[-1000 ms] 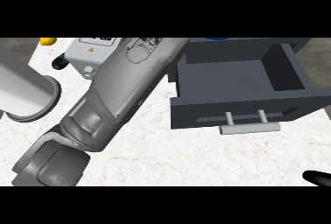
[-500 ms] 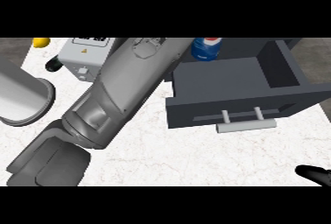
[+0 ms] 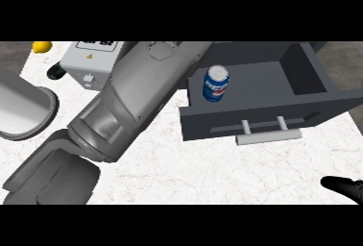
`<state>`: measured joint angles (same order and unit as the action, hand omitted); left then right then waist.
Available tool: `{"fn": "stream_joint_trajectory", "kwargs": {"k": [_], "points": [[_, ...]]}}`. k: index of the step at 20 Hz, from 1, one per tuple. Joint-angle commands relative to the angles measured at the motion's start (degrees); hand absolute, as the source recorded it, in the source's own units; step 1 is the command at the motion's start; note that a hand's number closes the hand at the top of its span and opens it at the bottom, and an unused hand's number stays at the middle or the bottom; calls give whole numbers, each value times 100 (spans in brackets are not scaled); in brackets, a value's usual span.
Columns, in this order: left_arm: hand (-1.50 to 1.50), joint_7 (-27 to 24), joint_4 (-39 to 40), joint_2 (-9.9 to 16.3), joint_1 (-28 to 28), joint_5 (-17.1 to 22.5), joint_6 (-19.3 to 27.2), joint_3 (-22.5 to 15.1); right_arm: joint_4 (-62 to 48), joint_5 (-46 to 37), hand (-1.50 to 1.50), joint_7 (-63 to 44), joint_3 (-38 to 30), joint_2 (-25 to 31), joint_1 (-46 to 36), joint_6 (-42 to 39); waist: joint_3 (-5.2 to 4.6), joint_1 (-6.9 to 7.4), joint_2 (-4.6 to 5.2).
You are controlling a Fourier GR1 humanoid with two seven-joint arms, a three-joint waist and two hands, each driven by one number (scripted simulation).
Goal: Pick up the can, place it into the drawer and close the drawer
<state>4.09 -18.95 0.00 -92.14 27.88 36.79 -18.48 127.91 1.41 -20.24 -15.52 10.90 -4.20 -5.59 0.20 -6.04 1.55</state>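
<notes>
A blue can (image 3: 216, 84) with a white top stands inside the open dark grey drawer (image 3: 319, 103), close to its left wall. The drawer's pale handle (image 3: 268, 136) faces me. My left forearm (image 3: 131, 103) runs from the lower left up to the picture's top, just left of the can. Its hand is cut off there and does not show. Of my right hand (image 3: 344, 186), only a black part shows at the lower right edge, well apart from the drawer.
A silver round container (image 3: 25, 109) stands at the left edge. A white box-shaped appliance (image 3: 92, 62) lies behind my left forearm, with a yellow thing (image 3: 42, 46) and a black knob (image 3: 55, 72) beside it. White marble counter (image 3: 212, 168) spreads before the drawer.
The can has come down from the picture's top edge into the drawer. My right hand has crept further in at the lower right. The drawer has stayed open.
</notes>
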Motion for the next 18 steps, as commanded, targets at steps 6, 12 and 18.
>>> {"fn": "stream_joint_trajectory", "kwargs": {"k": [6, 12, 18], "points": [[-150, -252, 138, 0, -169, 452, 39, 192, -349, -1086, -150, 594, 415, 622, -398, -331, -4, 41, 47], [-150, -341, 147, 0, -237, 700, 48, 265, -1017, -2360, -150, 909, 1037, 861, -810, -215, -6, 207, 21], [-150, -612, 124, 0, -52, 695, 91, 87, -1964, -3833, -150, 1071, 1988, 688, -1314, 263, -12, 384, -13]]}}
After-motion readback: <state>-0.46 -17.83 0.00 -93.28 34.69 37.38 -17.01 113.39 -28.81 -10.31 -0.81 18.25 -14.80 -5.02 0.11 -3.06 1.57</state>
